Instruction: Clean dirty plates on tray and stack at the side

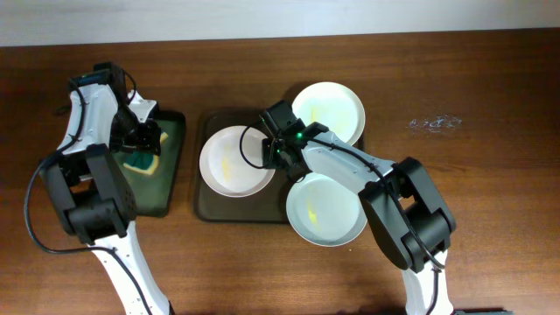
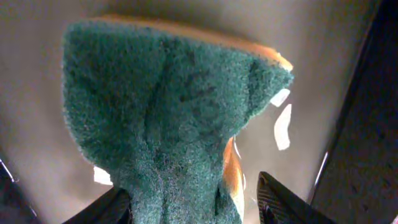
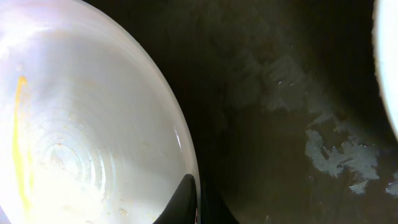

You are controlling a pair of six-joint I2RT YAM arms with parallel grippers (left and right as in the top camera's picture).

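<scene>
Three plates lie on the dark brown tray. A white plate with a yellow smear is at the left, a second plate at the back right, and a third at the front right. My right gripper is shut on the right rim of the left plate. In the right wrist view one finger is inside this plate and one outside, at the gripper's tips. My left gripper is over the small black tray. In the left wrist view its fingers are closing around the green-yellow sponge, which is creased.
The small black tray lies left of the brown tray. The brown tray's floor shows pale wet smears. Another plate's rim shows at the right edge of the right wrist view. A small glinting object lies on the table at the far right.
</scene>
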